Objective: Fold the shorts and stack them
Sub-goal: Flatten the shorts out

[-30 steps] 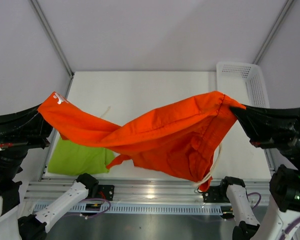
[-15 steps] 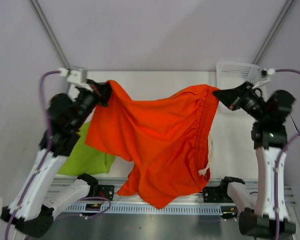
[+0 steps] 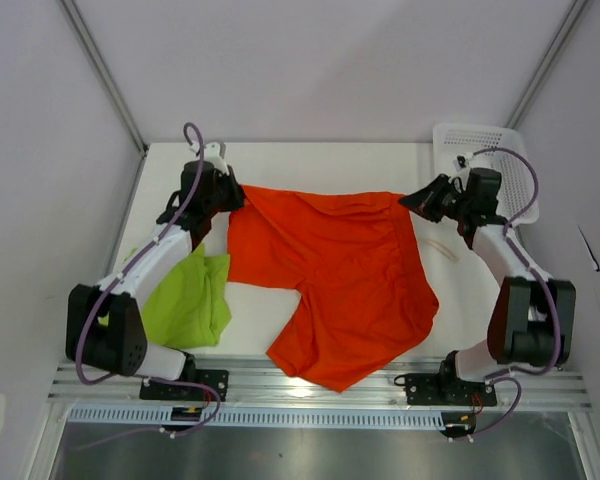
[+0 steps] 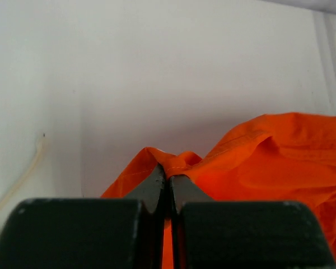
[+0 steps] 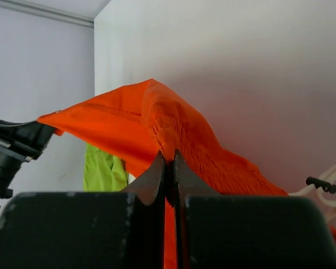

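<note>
- My left gripper (image 3: 230, 196) sits in the upper left of the overhead view. Its jaws are pressed together on one top corner of the orange shorts (image 3: 330, 270).
- In my left wrist view, a small fold of orange cloth is pinched between my two dark fingers (image 4: 155, 188), low in the middle of the frame.
- My right gripper (image 3: 413, 201) sits in the upper right of the overhead view. Its jaws are clamped on the other top corner, at the gathered waistband.
- In my right wrist view, the puckered orange cloth rises straight out from between my fingertips.
- The orange shorts hang spread above the white table (image 3: 310, 160) between my two grippers. Their top edge runs almost straight from one gripper to the other.
- The legs reach toward the bottom of the frame, and the lowest tip is at the near table edge.
- The green shorts (image 3: 185, 300) lie crumpled in the lower left of the overhead view, just beside the orange pair's left edge. I cannot tell whether the two touch.
- A pale drawstring (image 3: 442, 248) hangs in the air just right of the orange shorts, below my right gripper.
- A white mesh basket (image 3: 515, 170) stands in the upper right corner, beside my right gripper.
</note>
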